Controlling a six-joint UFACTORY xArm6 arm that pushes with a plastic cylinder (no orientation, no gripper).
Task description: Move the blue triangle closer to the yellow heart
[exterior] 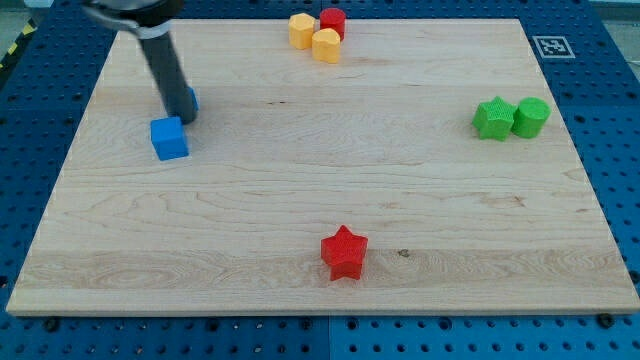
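Observation:
The blue triangle [191, 100] is at the view's upper left, mostly hidden behind my dark rod; only a small blue edge shows to the rod's right. My tip [182, 120] rests on the board just in front of that block and just above the blue cube [170, 138]. The yellow heart [326, 45] lies at the view's top centre, far to the right of the blue triangle.
A yellow hexagon block [301, 30] and a red cylinder [332, 22] sit against the yellow heart. A green star [493, 118] and a green cylinder [531, 117] stand together at the right. A red star [344, 252] lies at bottom centre. The wooden board [300, 180] ends at blue perforated table.

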